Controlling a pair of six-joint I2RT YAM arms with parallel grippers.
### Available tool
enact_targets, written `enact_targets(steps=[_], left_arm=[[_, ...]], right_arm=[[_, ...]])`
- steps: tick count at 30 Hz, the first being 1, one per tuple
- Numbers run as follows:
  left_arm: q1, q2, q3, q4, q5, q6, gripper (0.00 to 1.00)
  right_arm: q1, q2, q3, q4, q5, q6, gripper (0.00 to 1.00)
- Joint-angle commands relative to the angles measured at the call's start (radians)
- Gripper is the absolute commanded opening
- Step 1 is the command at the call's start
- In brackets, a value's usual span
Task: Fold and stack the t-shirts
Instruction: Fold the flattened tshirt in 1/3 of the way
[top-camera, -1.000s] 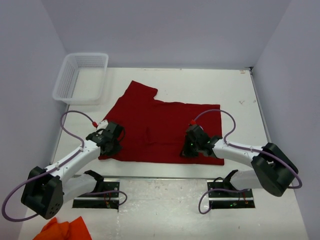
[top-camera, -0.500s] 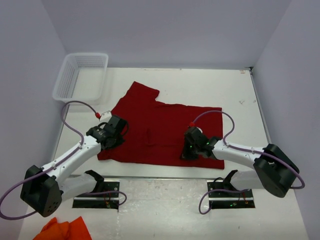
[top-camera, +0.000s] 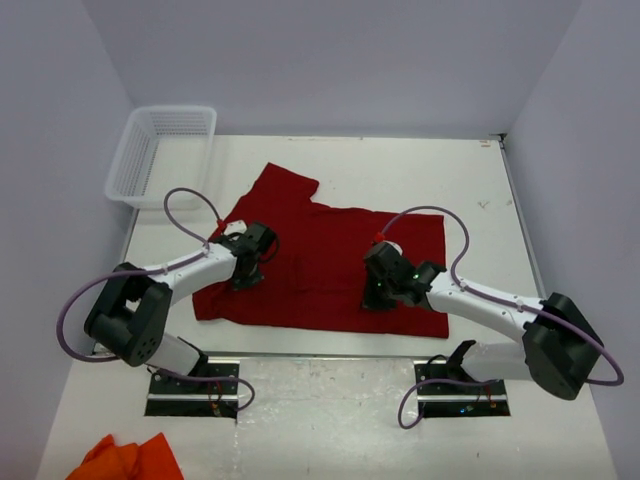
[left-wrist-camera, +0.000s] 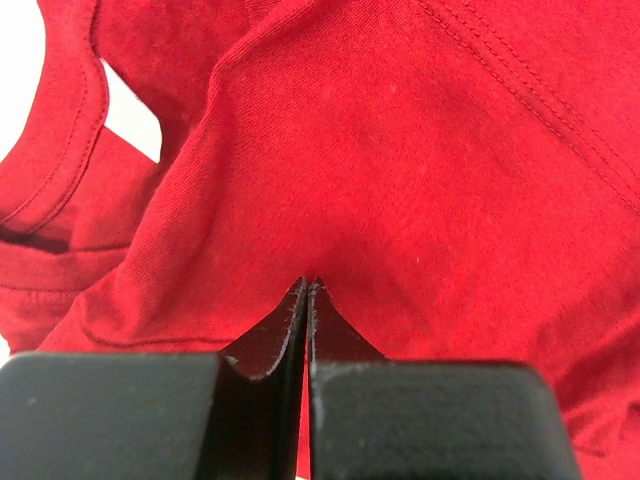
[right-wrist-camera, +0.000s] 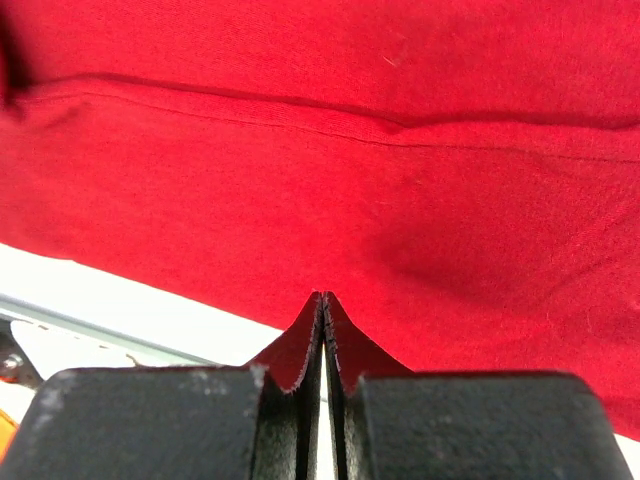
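A red t-shirt (top-camera: 320, 255) lies spread on the white table, one sleeve pointing to the far left. My left gripper (top-camera: 246, 274) sits on the shirt's left part. Its jaws are shut, with fabric lying smooth at the tips in the left wrist view (left-wrist-camera: 308, 285). My right gripper (top-camera: 376, 296) is above the shirt's near right part, close to the hem. Its jaws are shut above the fabric in the right wrist view (right-wrist-camera: 322, 298), where a hem seam (right-wrist-camera: 300, 125) runs across and bare table shows at the lower left.
A white mesh basket (top-camera: 160, 155) stands at the far left corner of the table. An orange cloth (top-camera: 130, 458) lies at the near left, beside the left arm's base. Walls close in the table on three sides.
My left gripper has moved away from the near edge and to the right, further onto the shirt, and its arm has folded back. My right gripper has risen slightly.
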Motion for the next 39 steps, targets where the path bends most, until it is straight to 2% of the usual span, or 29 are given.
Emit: enact_targets(steps=[1,6,16,23,27,28,30,32,35,39], left_arm=[[-0.002,0.029,0.024,0.035,-0.035,-0.004,0.0],[0.0,0.015,-0.021,0.018,-0.006,-0.053,0.0],[0.004,-0.118,-0.162,-0.03,0.053,-0.147,0.0],[0.003,-0.194,-0.141,-0.08,0.013,-0.106,0.0],[-0.005,-0.221,-0.006,-0.1,-0.027,-0.015,0.0],[-0.009,-0.223,0.025,-0.1,-0.03,0.023,0.0],[-0.016,-0.218,0.119,-0.097,-0.05,0.058,0.0],[-0.019,-0.202,0.184,-0.076,-0.059,0.115,0.0],[-0.019,-0.145,0.322,-0.004,-0.053,0.21,0.04],[-0.013,-0.002,0.57,0.045,-0.041,0.282,0.07]], right_arm=[[0.007,-0.037,0.055,-0.05,0.044,-0.025,0.0],[0.007,-0.01,0.103,-0.06,0.063,-0.041,0.0],[0.007,0.017,0.227,-0.111,0.119,-0.075,0.0],[-0.034,0.069,0.294,-0.159,0.208,-0.117,0.0],[-0.23,0.098,0.322,-0.14,0.132,-0.196,0.17],[-0.264,0.102,0.349,-0.139,0.114,-0.216,0.33],[-0.356,0.144,0.392,-0.136,0.1,-0.274,0.54],[-0.427,0.19,0.463,-0.137,0.04,-0.31,0.64],[-0.563,0.321,0.583,-0.183,0.034,-0.36,0.67],[-0.649,0.547,0.765,-0.28,0.012,-0.449,0.63]])
